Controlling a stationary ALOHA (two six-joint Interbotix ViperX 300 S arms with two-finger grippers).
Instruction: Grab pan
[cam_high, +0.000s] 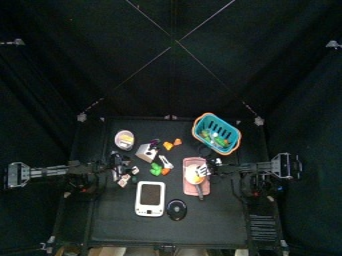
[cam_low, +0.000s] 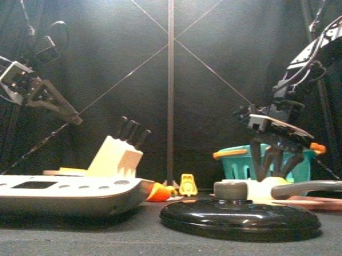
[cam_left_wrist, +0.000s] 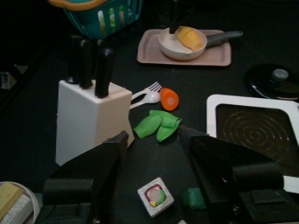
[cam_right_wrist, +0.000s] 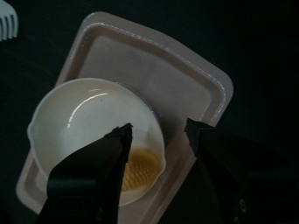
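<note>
The pan (cam_right_wrist: 87, 122) is a small cream saucepan with something yellow inside, standing on a pink tray (cam_right_wrist: 176, 66). In the left wrist view the pan (cam_left_wrist: 187, 42) shows a dark handle (cam_left_wrist: 225, 37). In the top view the pan (cam_high: 198, 172) sits right of the table's middle. My right gripper (cam_right_wrist: 158, 153) is open and hangs just above the pan's rim, one jaw over the bowl and one over the tray; it also shows in the top view (cam_high: 215, 172) and in the front view (cam_low: 274, 135). My left gripper (cam_left_wrist: 158, 175) is open and empty, back at the table's left (cam_high: 118, 172).
A teal basket (cam_high: 215, 131) stands behind the tray. A knife block (cam_left_wrist: 87, 114) stands at the middle left, with green and orange toy food (cam_left_wrist: 158, 122) beside it. A white toy stove and a black lid (cam_high: 178, 208) lie near the front edge.
</note>
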